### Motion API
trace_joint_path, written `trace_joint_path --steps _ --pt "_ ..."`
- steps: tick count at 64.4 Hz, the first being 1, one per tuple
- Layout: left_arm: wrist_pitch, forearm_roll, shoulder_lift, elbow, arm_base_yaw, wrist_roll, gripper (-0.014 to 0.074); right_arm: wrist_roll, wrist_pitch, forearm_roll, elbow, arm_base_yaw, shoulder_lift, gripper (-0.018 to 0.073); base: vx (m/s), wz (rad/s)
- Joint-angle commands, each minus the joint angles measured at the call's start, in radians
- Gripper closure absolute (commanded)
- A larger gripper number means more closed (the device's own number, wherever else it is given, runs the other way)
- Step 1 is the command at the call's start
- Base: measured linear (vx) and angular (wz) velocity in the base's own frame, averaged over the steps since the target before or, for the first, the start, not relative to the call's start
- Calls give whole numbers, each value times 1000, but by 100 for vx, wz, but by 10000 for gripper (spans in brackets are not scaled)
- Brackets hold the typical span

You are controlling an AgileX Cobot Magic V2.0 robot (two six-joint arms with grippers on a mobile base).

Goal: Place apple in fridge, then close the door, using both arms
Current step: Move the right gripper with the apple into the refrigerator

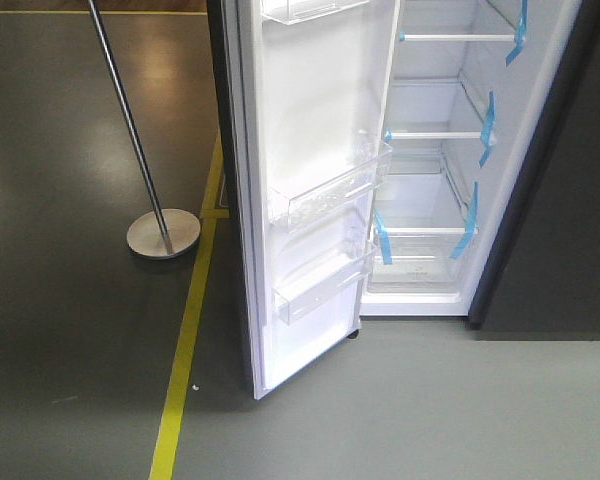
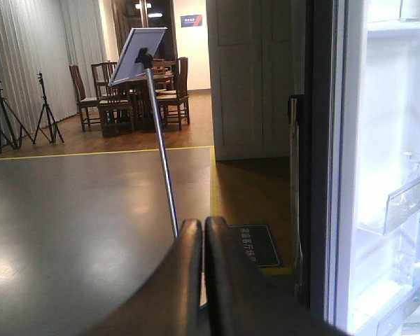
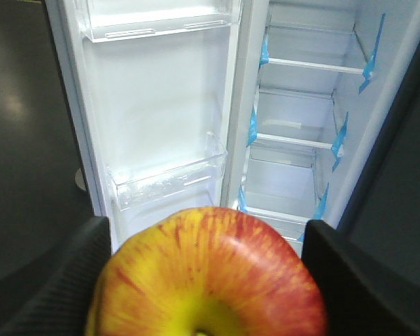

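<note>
The apple [image 3: 210, 276], red with yellow patches, fills the bottom of the right wrist view, held between my right gripper's [image 3: 206, 280] two dark fingers [image 3: 63, 280]. The fridge [image 1: 435, 180] stands open ahead, white inside with shelves and blue tape strips; it also shows in the right wrist view [image 3: 301, 140]. The door [image 1: 310, 180] is swung wide to the left, its clear bins facing me, and appears in the right wrist view [image 3: 161, 119] and at the right of the left wrist view [image 2: 385, 175]. My left gripper [image 2: 199, 231] is shut and empty, left of the door. Neither gripper shows in the front view.
A metal sign stand with a round base [image 1: 163, 233] stands on the floor left of the door; its pole and board show in the left wrist view [image 2: 161, 154]. A yellow floor line [image 1: 185, 340] runs by the door. A dark grey panel [image 1: 570, 220] flanks the fridge's right.
</note>
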Motion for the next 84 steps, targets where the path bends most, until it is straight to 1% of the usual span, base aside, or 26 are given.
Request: trace_joint_path --steps 1,84 --pt "-77 -7 -15 -18 -6 -9 603 -7 -82 9 -25 -1 -6 461 8 -2" --pt "-77 -7 -15 -18 -6 -9 603 -7 -82 9 -25 -1 -6 461 10 0"
